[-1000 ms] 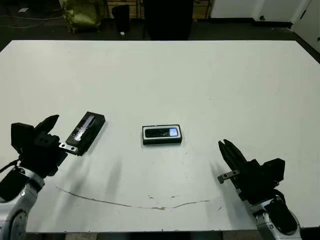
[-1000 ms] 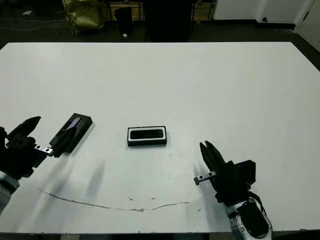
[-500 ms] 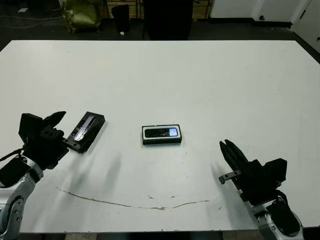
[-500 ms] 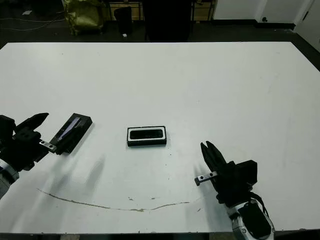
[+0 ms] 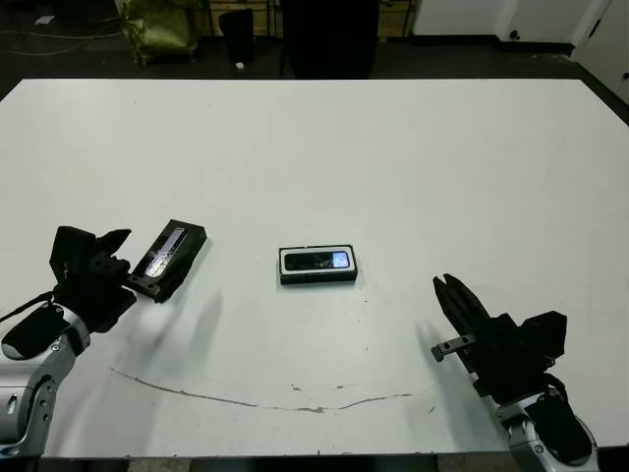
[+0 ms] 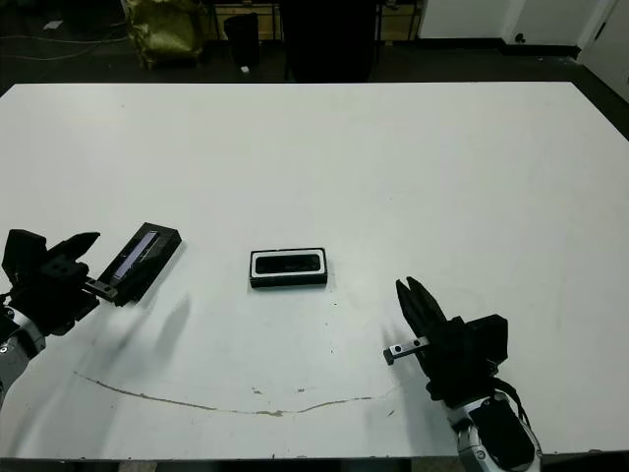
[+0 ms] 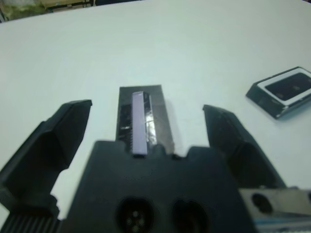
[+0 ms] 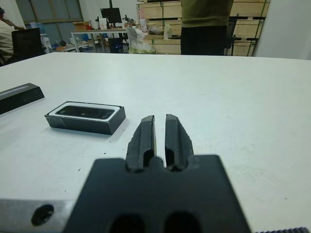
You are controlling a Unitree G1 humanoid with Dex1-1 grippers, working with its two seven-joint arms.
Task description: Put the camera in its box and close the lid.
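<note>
The box (image 5: pixel 317 266), a small black tray with white lining, sits at mid-table with the camera (image 5: pixel 316 261) lying inside it, bluish window up. The lid (image 5: pixel 169 260), black with a pale stripe, lies flat to the box's left, apart from it. My left gripper (image 7: pixel 146 109) is open and low at the lid's (image 7: pixel 142 121) near end, one finger on each side, not touching it. My right gripper (image 8: pixel 159 119) is shut and holds nothing, hovering near the front edge to the right of the box (image 8: pixel 87 119).
A thin dark scuff line (image 5: pixel 246 401) runs across the table near the front edge. A person (image 8: pixel 206 19) stands beyond the far edge, with shelves and clutter behind. A yellow-green bag (image 5: pixel 157 29) lies on the floor at the back left.
My left gripper has dropped lower and turned so its open fingers straddle the lid's near end. The lid, the box and my right gripper have stayed put.
</note>
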